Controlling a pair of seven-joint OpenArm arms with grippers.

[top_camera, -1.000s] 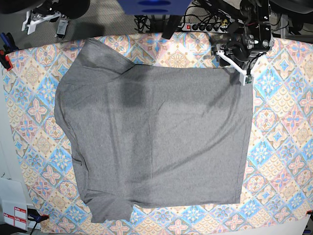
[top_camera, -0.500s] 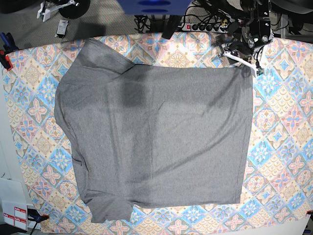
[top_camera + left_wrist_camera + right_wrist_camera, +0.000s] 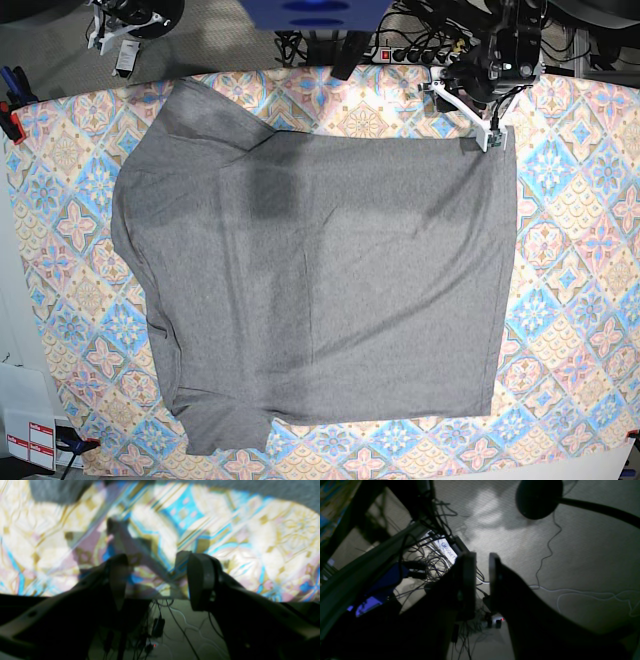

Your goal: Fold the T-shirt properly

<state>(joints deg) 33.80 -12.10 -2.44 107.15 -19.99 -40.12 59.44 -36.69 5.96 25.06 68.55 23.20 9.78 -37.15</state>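
T-shirt (image 3: 320, 280): plain heather grey, unprinted, with a darker grey shadow band across its upper middle; its grey edge shows blurred along the top of the left wrist view. Tablecloth (image 3: 570, 250): pastel diamond tiling — cream, pale pink, sky blue and ochre, with floral medallions inside the diamonds; the left wrist view shows the same cream, turquoise and gold motifs out of focus. Left end effector (image 3: 152, 575): dark, nearly black fingers — white bracket parts in the base view. Right end effector (image 3: 482, 562): black silhouetted fingers. Floor (image 3: 570, 542): dull grey, finely textured, crossed by black and white cables (image 3: 430, 555). Blue panel (image 3: 315, 12) at top centre.
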